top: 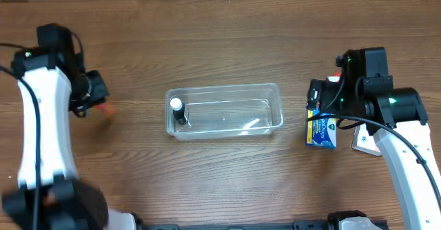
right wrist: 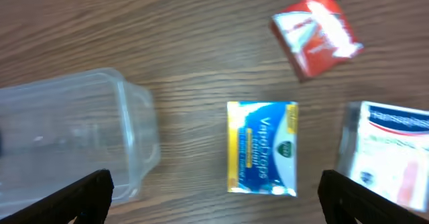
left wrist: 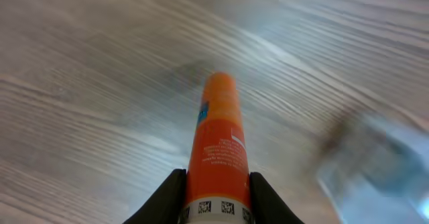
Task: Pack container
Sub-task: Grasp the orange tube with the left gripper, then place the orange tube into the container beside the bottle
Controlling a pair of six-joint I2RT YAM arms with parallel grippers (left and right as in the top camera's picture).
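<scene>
The clear plastic container (top: 224, 111) stands at the table's middle with a small dark bottle with a white cap (top: 178, 110) upright in its left end. My left gripper (top: 96, 98) is shut on an orange tube (left wrist: 218, 143), held above the wood left of the container; the container's blurred corner (left wrist: 375, 160) shows in the left wrist view. My right gripper (right wrist: 214, 194) is open wide above a blue and yellow box (right wrist: 261, 147), which lies flat right of the container (right wrist: 74, 140). That box also shows in the overhead view (top: 322, 132).
A red packet (right wrist: 316, 33) lies beyond the blue box. A white box with red print (right wrist: 392, 150) lies to its right, also seen partly under the right arm in the overhead view (top: 364, 142).
</scene>
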